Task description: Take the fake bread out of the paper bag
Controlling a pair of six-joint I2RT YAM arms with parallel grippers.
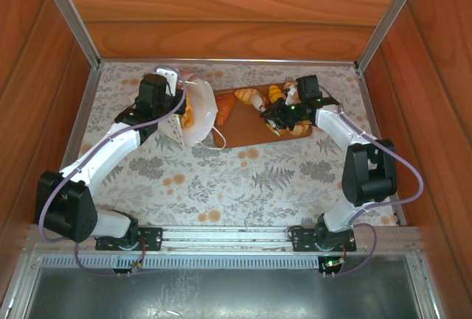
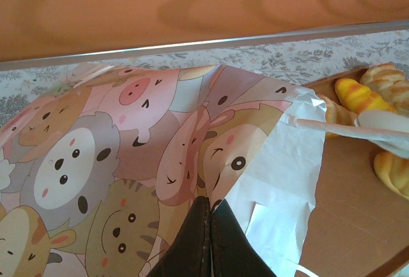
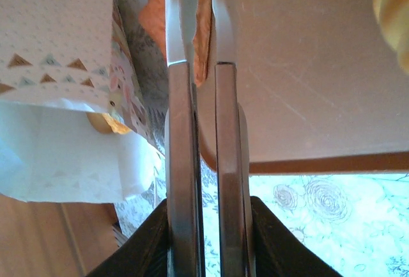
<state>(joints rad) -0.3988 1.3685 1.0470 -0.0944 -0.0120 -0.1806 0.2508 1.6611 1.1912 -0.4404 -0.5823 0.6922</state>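
Black matte fingers of the left gripper lie flat together, pinched on the thin wall of the paper bag. The bag lies tipped on its side off the left end of the board, mouth toward the board. One face is printed with pastel cartoon animals, another is white with a row of small triangles, and the lining is plain creased white paper. One thin cord handle loops by the board's left corner.

The fake bread is glossy and rounded, golden-tan to orange. At least four pieces rest on the flat brown board, among them one orange wedge at its left end. More sit bunched in the bag's mouth, too close to count.

Over the board's middle, the right gripper holds tongs, their two smooth metal-faced arms with a narrow slit between. Orange fills the slit near the tips. I cannot tell whether anything is clamped.

Under the board spreads one floral-printed table, and beyond it rise grained wooden walls.
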